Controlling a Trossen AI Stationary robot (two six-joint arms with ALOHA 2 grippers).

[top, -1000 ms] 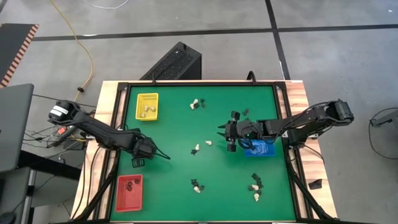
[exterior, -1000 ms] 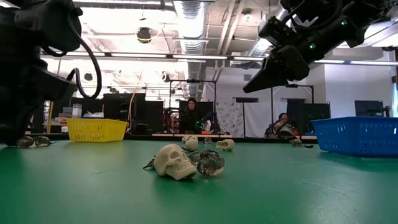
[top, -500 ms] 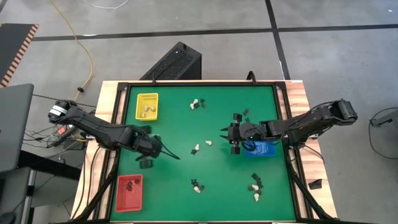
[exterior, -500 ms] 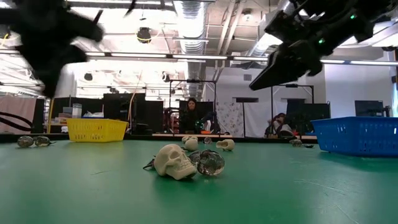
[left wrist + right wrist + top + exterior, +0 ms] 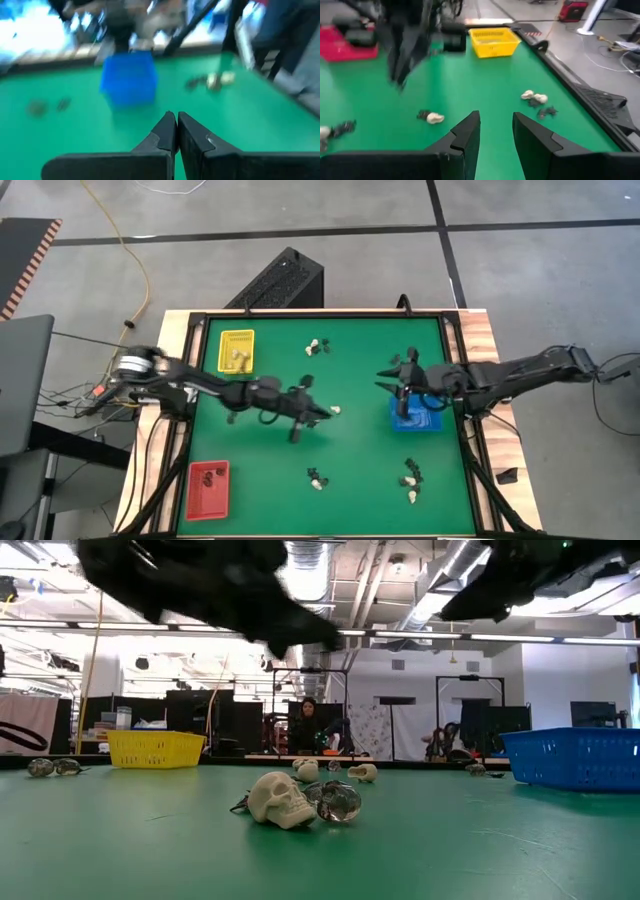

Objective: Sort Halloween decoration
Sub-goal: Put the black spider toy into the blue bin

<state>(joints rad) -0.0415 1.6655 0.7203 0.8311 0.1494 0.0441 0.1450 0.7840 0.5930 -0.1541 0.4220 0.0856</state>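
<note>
The Halloween decoration lies in small cream and black clusters on the green mat: one at the far middle (image 5: 317, 346), one at the centre (image 5: 335, 409), others near the front (image 5: 316, 477) (image 5: 411, 480). In the low view a cream skull (image 5: 280, 798) rests on the mat beside a clear one (image 5: 340, 802). My left gripper (image 5: 318, 412) (image 5: 175, 125) reaches level over the table's centre, shut on nothing. My right gripper (image 5: 385, 371) (image 5: 495, 122) hangs open above the mat, beside the blue tray (image 5: 417, 418), with nothing between its fingers.
A yellow tray (image 5: 237, 350) stands at the far left, and a red tray (image 5: 208, 488) holding dark trinkets sits at the near left. More trinkets (image 5: 434, 118) (image 5: 532, 96) lie on the mat ahead of my right gripper. A black rail frames the mat (image 5: 455, 350).
My left gripper has swung from the left side near the red tray toward the table's centre, rising and tipping from pointing down to nearly level. My right gripper has risen and drawn back toward the right and far edges, staying open.
</note>
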